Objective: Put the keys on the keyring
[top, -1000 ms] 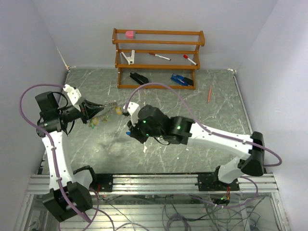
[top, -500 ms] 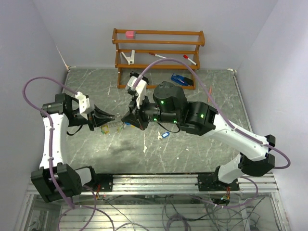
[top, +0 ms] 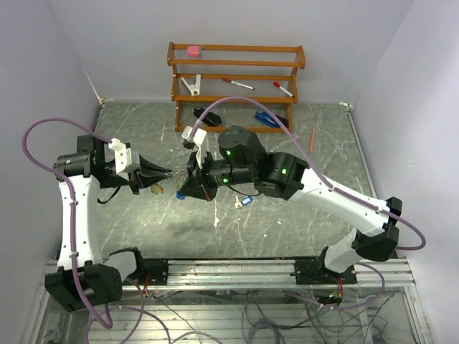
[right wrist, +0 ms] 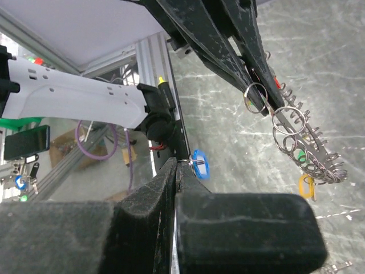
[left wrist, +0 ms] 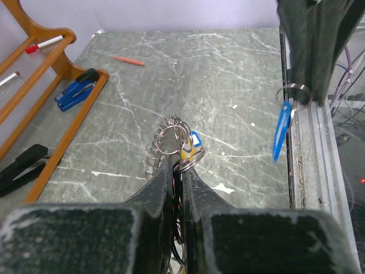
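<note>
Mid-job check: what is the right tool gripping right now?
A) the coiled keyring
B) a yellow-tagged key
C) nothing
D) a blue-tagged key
D: a blue-tagged key hangs from the tips of the shut right tool, while the keyring sits clamped in the left tool.

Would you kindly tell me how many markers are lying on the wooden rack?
2. The first marker lies midway along the middle shelf of the wooden rack; the second marker lies near that shelf's right end. The rails could hide others.
</note>
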You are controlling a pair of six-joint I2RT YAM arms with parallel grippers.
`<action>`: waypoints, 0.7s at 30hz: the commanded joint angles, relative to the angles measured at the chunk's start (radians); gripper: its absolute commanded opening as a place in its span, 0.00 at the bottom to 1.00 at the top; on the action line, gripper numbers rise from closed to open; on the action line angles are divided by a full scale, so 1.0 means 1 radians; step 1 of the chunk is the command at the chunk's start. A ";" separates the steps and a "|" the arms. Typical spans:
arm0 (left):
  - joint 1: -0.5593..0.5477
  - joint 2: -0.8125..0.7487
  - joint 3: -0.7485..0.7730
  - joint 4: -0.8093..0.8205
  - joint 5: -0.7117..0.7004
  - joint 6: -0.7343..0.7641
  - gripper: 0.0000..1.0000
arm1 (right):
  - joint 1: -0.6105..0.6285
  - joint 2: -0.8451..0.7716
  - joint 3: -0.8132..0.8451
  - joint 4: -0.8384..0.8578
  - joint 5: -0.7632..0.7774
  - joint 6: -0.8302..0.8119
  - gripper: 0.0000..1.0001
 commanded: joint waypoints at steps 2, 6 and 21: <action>-0.015 -0.059 0.065 -0.001 0.097 -0.008 0.07 | -0.035 -0.040 -0.044 0.111 -0.121 0.047 0.00; -0.025 -0.093 0.078 -0.001 0.098 -0.012 0.07 | -0.054 -0.049 -0.052 0.143 -0.153 0.059 0.00; -0.039 -0.146 0.070 0.001 0.098 0.029 0.07 | -0.107 -0.049 -0.092 0.259 -0.287 0.110 0.00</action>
